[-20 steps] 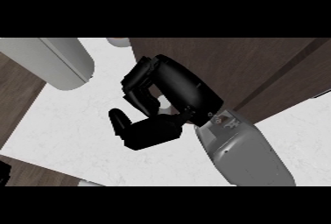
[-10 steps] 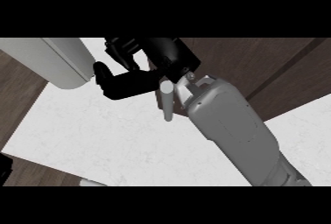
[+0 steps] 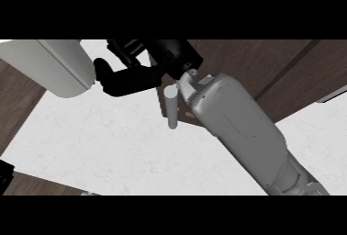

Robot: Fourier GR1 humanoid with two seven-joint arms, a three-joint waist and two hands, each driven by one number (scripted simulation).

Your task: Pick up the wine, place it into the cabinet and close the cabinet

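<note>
No wine bottle shows anywhere in the head view. My right hand (image 3: 146,69) is at the top centre on a long grey forearm (image 3: 237,124). Its fingers (image 3: 129,82) stretch out to the left and hold nothing. The hand lies against the dark wooden cabinet door (image 3: 244,64), just above the door's white bar handle (image 3: 173,108). At the top left a pale grey rounded object shows; a bit of my left hand is at the lower left edge.
The white counter top (image 3: 122,147) fills the middle and lower left. Dark wood panels (image 3: 17,105) border it at the left. A seam (image 3: 288,69) runs slantwise down the cabinet front at the right.
My right arm has stretched up and to the left, taking the hand from the picture's middle to its top. The white door handle has come into sight beside the wrist.
</note>
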